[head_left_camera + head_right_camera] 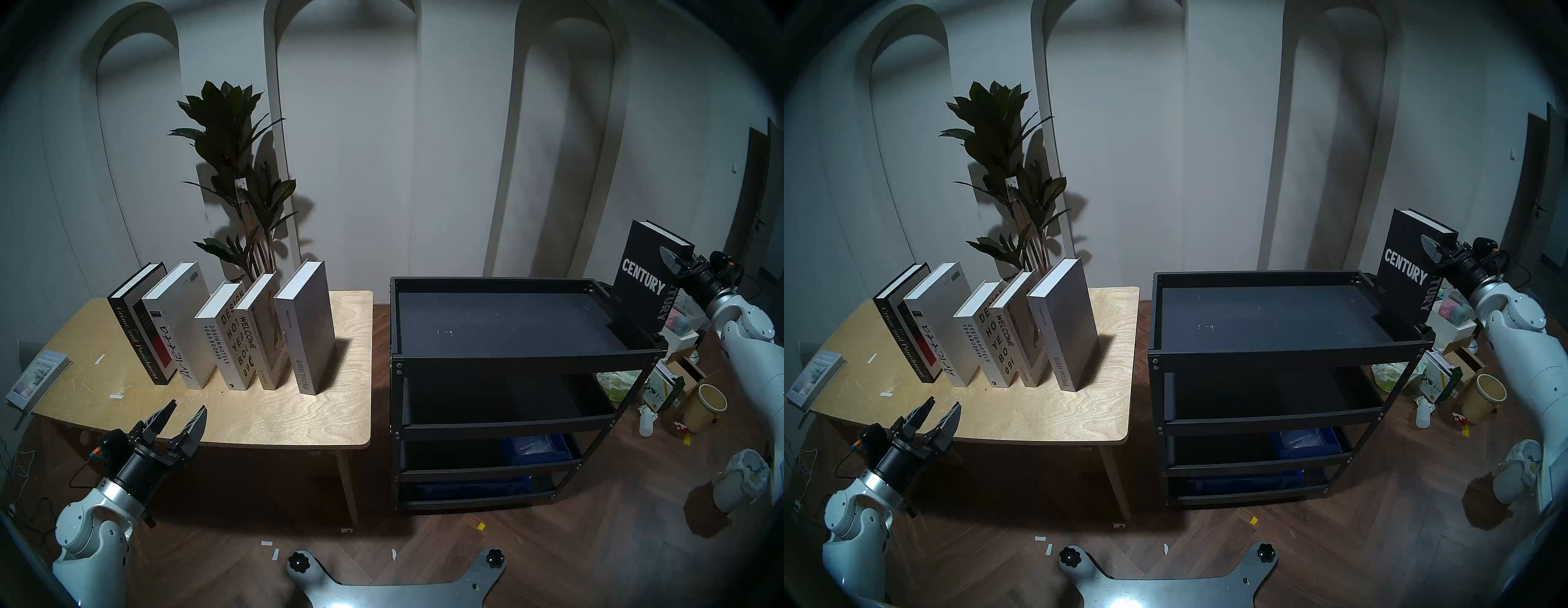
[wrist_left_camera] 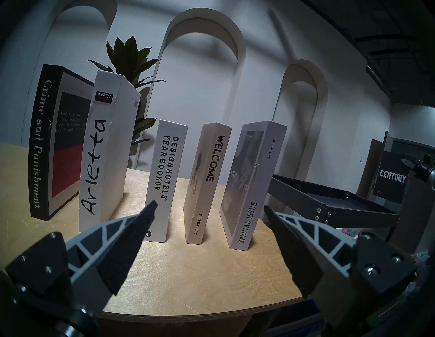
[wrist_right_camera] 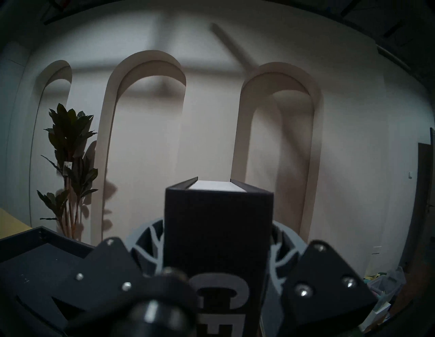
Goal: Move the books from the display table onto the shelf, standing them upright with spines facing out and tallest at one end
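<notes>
Five books stand upright in a row on the display table (image 1: 297, 407): Crime and Punishment (image 1: 135, 335), Arietta (image 1: 182, 335), Designhotels Yearbook (image 1: 225, 344), Welcome (image 1: 254, 335) and Special Issue (image 1: 307, 331). My left gripper (image 1: 186, 414) is open at the table's front edge, in front of them, with nothing between its fingers (image 2: 131, 237). My right gripper (image 1: 672, 259) is shut on the spine of the black Century book (image 1: 640, 280), held upright at the right end of the shelf (image 1: 509, 356). The book's lower edge is at the tray's right rim; contact is unclear. The top tray is bare.
A potted plant (image 1: 237, 170) stands behind the table. A small thin grey book (image 1: 38, 378) lies at the table's left edge. Blue bins (image 1: 534, 450) sit in the shelf's lower tiers. Boxes, a paper cup (image 1: 706, 407) and a bin (image 1: 742, 479) clutter the floor at right.
</notes>
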